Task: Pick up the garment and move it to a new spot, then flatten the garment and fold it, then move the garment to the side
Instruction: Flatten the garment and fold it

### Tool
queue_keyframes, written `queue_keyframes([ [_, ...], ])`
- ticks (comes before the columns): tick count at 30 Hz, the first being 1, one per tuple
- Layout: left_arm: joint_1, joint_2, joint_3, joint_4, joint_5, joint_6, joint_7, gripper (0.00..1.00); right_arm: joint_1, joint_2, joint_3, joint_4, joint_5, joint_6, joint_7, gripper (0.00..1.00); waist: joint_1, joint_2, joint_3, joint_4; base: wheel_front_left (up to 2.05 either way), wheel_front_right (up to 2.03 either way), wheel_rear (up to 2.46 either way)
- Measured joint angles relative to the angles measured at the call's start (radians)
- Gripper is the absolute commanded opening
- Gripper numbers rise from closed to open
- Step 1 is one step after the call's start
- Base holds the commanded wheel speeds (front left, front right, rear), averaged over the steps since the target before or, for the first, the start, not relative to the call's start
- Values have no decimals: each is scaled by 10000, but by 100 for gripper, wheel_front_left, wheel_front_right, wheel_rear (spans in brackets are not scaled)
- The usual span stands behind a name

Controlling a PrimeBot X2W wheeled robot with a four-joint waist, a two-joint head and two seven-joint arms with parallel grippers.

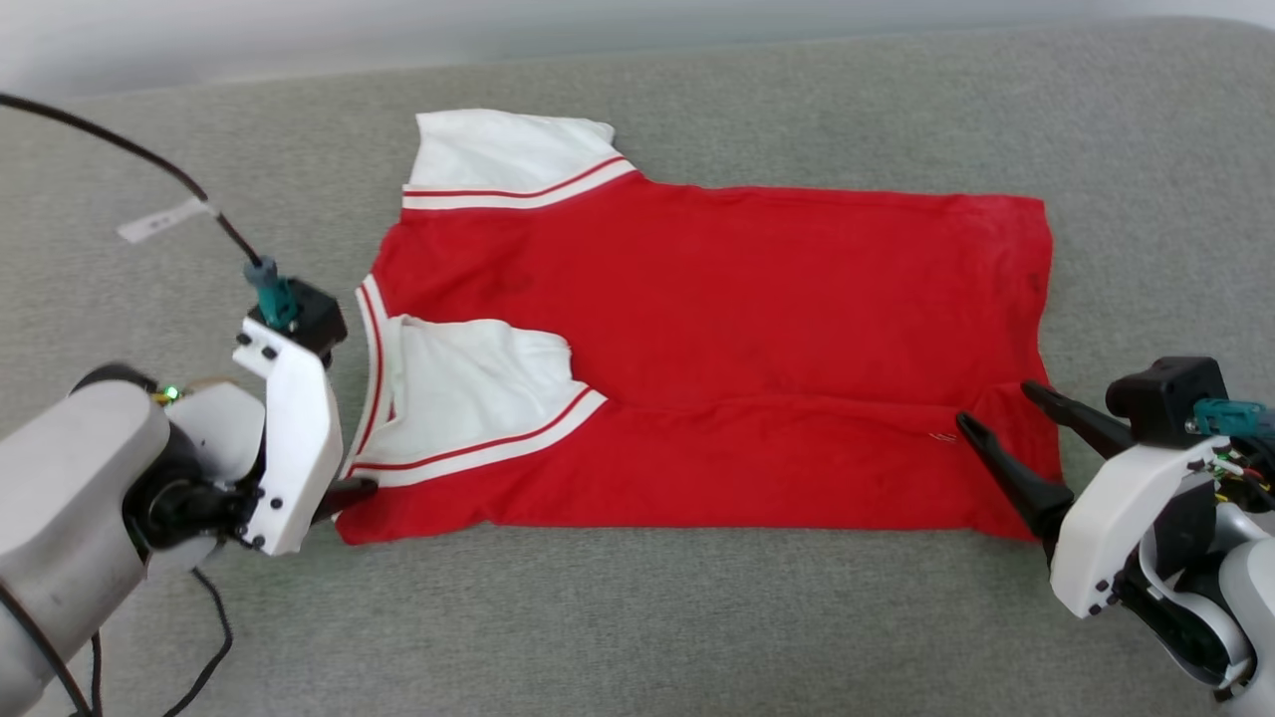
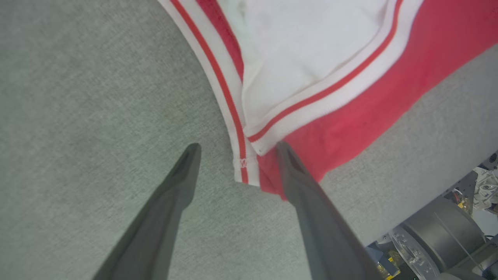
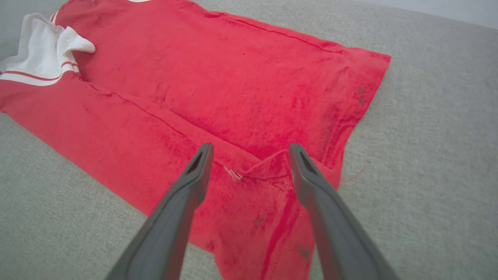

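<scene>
Garment (image 1: 717,329) lies spread at centre of grey padded surface (image 1: 697,617), collar toward 9 o'clock, hem toward 3 o'clock. Near long edge is folded over body. Near sleeve (image 1: 478,373) lies on top, far sleeve (image 1: 498,149) sticks out at 11 o'clock. Left gripper (image 2: 235,149) at garment's 8 o'clock corner, jaws spread, nothing held. Right gripper (image 1: 994,403) at 4 o'clock corner, jaws spread over hem, nothing held.

A grey woven surface (image 1: 697,617) spans the scene, flat; beyond its far edge lies a pale band (image 1: 299,30), perhaps a wall.
</scene>
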Motion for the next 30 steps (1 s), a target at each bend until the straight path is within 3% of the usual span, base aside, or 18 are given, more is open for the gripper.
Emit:
queue_keyframes([
  [8, 441, -61, -267, 686, -299, -4, 291, 100, -350, 134, 217, 138, 46, 0, -8, 100, -1, 0, 279, -424, 0, 0, 0],
  [10, 455, -90, -265, 773, -428, -4, 291, 8, -403, 130, 221, 178, 79, 0, -27, 100, -2, 0, 271, -477, 0, 0, 0],
  [11, 475, -92, -268, 780, -470, -2, 244, 0, -476, 113, 213, 180, 104, 0, -58, 100, -2, 0, 248, -488, 0, 0, 0],
  [16, 561, -40, -414, 470, -472, -2, -102, 0, -1038, -527, 165, 63, 111, 0, 215, 100, -1, 0, 18, -466, 0, 0, 0],
  [20, 549, 127, -548, 67, -445, -2, -320, 0, -1684, -1285, 441, -232, 337, 2, 1166, 100, -1, 0, -175, -377, 0, 0, 0],
  [25, 413, 332, -633, -435, -364, -2, -623, 0, -2325, -2222, 1011, -286, 1072, 0, 3613, 100, -2, 0, -269, -231, 0, 0, 0],
  [28, 264, 380, -681, -644, -291, -2, -725, 0, -2403, -2437, 1333, -171, 1707, 0, 5164, 100, -1, 0, -225, -147, 0, 0, 0],
  [30, 187, 362, -732, -773, -276, -2, -782, 0, -2405, -2468, 1430, -6, 1858, 0, 5643, 100, -1, 0, -156, -90, 0, 0, 0],
])
